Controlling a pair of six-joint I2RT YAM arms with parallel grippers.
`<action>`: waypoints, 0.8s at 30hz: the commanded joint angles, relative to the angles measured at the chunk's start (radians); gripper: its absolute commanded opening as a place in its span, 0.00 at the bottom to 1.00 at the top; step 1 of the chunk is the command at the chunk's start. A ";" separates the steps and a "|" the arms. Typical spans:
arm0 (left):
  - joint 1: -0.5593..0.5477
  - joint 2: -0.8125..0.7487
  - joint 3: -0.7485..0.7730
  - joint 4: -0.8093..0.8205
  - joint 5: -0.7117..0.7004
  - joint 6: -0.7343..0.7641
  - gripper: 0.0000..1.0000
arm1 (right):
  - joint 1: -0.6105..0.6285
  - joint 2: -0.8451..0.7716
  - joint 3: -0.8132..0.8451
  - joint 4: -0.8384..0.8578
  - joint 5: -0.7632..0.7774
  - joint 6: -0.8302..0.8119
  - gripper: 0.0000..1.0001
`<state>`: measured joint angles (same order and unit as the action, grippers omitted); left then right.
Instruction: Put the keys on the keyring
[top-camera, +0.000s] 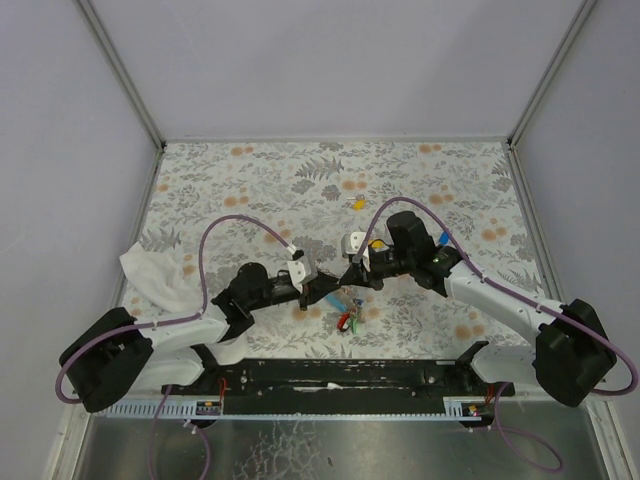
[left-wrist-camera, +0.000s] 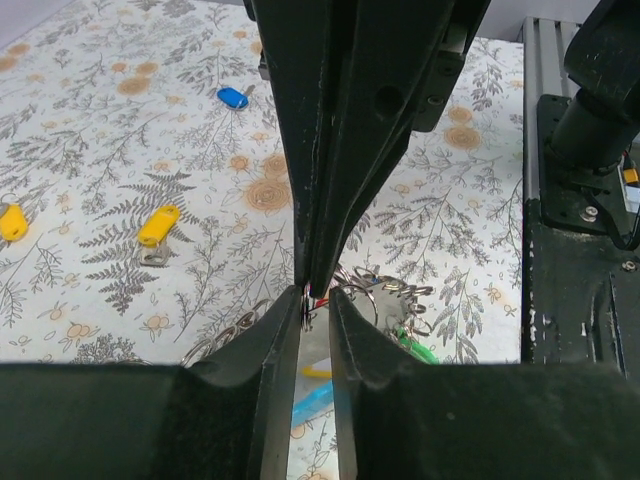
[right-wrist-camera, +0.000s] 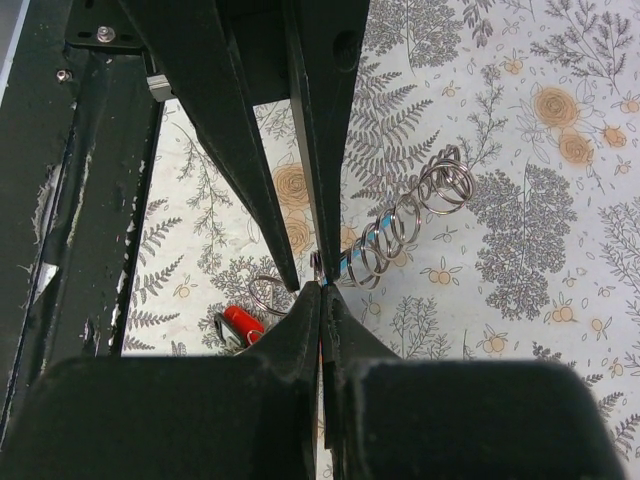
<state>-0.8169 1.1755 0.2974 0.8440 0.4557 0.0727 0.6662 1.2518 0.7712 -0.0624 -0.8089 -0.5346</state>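
The right gripper (right-wrist-camera: 322, 298) has its jaws pressed together with a red sliver between them; what it is cannot be told. The left gripper (left-wrist-camera: 315, 312) meets it tip to tip, its jaws a narrow gap apart. The keyring (right-wrist-camera: 405, 218), a string of wire rings with a light-blue section, is held up off the bench (top-camera: 250, 180) and runs away from the meeting tips. A red key (right-wrist-camera: 240, 323) and a green key (left-wrist-camera: 420, 352) lie just near of them. A yellow key (left-wrist-camera: 158, 225) and a blue key (left-wrist-camera: 232, 97) lie well apart.
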 joint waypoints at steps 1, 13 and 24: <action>0.005 0.004 0.034 -0.046 -0.018 0.041 0.16 | -0.004 -0.027 0.007 0.070 -0.046 0.007 0.00; 0.005 -0.006 0.048 -0.085 -0.010 0.056 0.00 | -0.004 -0.045 0.008 0.067 -0.036 0.032 0.10; 0.006 -0.060 -0.036 0.034 -0.032 0.016 0.00 | -0.004 -0.215 -0.150 0.265 0.161 0.199 0.30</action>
<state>-0.8169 1.1397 0.2703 0.7666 0.4259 0.0986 0.6655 1.0847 0.6674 0.0711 -0.7120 -0.3985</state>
